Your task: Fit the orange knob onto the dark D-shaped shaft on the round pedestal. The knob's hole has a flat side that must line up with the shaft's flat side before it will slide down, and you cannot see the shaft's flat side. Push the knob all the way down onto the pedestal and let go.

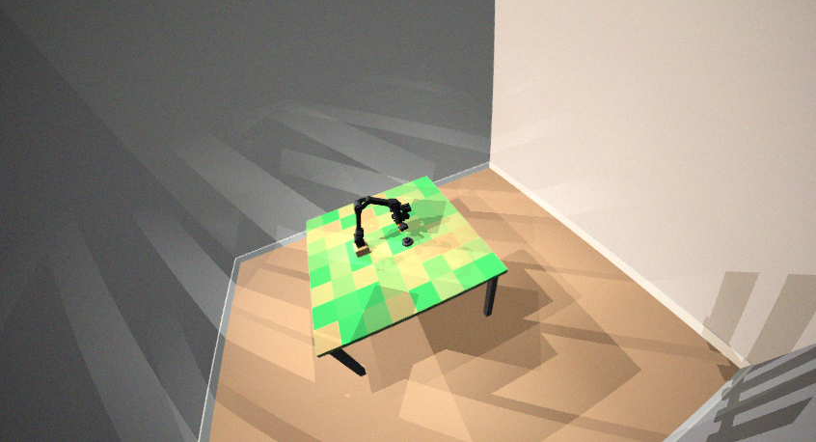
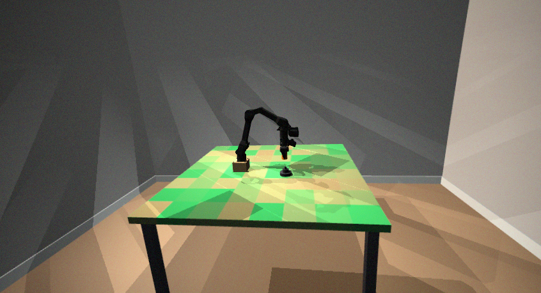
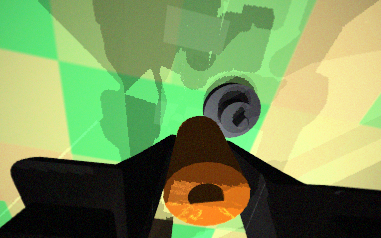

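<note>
The orange knob [image 3: 204,170] is being held above the table, clamped between the black fingers of the gripper [image 3: 206,195]. Its near end is facing the wrist camera, showing a D-shaped hole with the flat side toward the bottom of that view. The knob is hanging clear of the round pedestal [image 3: 231,110], which is standing on the checkered green-and-yellow table [image 2: 211,212]. In the wrist view the knob's far end is overlapping the pedestal's rim. The dark shaft [image 3: 239,117] is rising from the pedestal's centre. In the exterior view the gripper [image 2: 284,155] is pointing downward, above the pedestal [image 2: 285,173]. The arm is bending over from its brown base block [image 2: 240,166].
</note>
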`<state>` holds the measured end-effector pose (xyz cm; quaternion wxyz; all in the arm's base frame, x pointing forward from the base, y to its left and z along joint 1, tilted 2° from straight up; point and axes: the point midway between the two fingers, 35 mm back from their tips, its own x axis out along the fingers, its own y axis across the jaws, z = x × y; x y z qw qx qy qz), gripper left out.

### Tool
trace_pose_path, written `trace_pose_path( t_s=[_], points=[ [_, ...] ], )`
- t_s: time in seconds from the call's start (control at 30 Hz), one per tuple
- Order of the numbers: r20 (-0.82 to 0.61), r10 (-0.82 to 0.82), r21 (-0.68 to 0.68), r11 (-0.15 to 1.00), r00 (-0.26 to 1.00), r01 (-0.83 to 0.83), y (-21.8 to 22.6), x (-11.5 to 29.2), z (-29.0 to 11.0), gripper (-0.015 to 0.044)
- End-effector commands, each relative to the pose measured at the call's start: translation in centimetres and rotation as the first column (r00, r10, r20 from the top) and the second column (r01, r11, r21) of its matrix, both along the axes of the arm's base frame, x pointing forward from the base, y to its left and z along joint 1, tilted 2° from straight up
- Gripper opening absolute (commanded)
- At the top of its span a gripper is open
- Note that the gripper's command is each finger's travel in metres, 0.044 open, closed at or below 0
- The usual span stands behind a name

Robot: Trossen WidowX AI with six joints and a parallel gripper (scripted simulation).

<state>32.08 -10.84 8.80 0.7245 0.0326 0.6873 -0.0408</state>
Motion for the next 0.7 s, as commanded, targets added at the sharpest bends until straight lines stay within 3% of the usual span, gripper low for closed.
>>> trace_pose_path(
  t_s=[0.0, 0.67],
  points=[
    [0.010, 0.003, 0.003, 1.000, 1.000, -0.003, -1.1, 0.2, -0.1, 0.0000],
    [0.013, 0.004, 0.006, 1.000, 1.000, -0.004, -5.6, -0.2, -1.8, 0.0000]
  ],
)
